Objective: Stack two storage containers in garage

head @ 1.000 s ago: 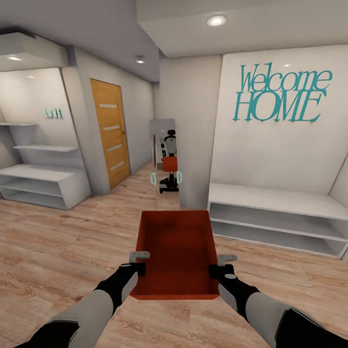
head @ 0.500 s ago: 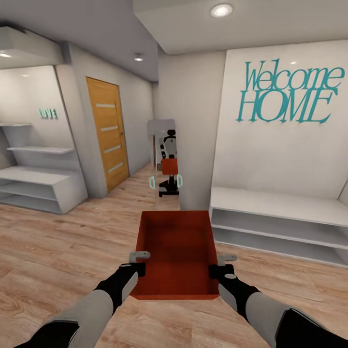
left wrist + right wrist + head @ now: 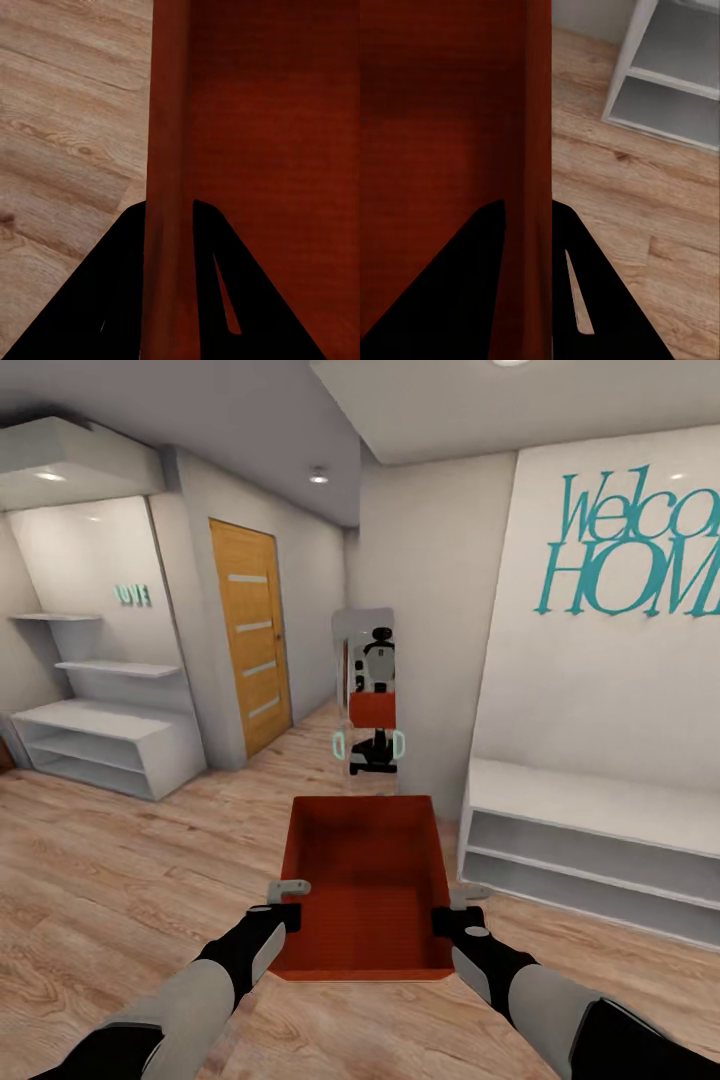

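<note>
While both arms are reaching forward in the head view, the robot is holding one storage container [image 3: 365, 885] out in front of its trunk, level above the light wood plank floor [image 3: 120, 860]. The left end effector [image 3: 285, 905] is gripping the container's left long wall, and the right end effector [image 3: 452, 910] is gripping the right long wall. In the left wrist view, the two dark fingers [image 3: 112, 300] are sitting closed on either side of the orange-red wall [image 3: 169, 150], one inside the bin and one outside. The right wrist view is showing the same clamp, with its fingers [image 3: 472, 292] straddling the opposite wall [image 3: 531, 135].

The container is showing an open top with nothing inside. Ahead, a tall mirror [image 3: 368, 700] is reflecting the robot with the red bin. A wooden door [image 3: 252, 635] is standing to the left of it, with white shelving [image 3: 100, 740] further left. On the right, a low white shelf unit [image 3: 590, 840] is running beneath teal wall lettering [image 3: 635, 550].
</note>
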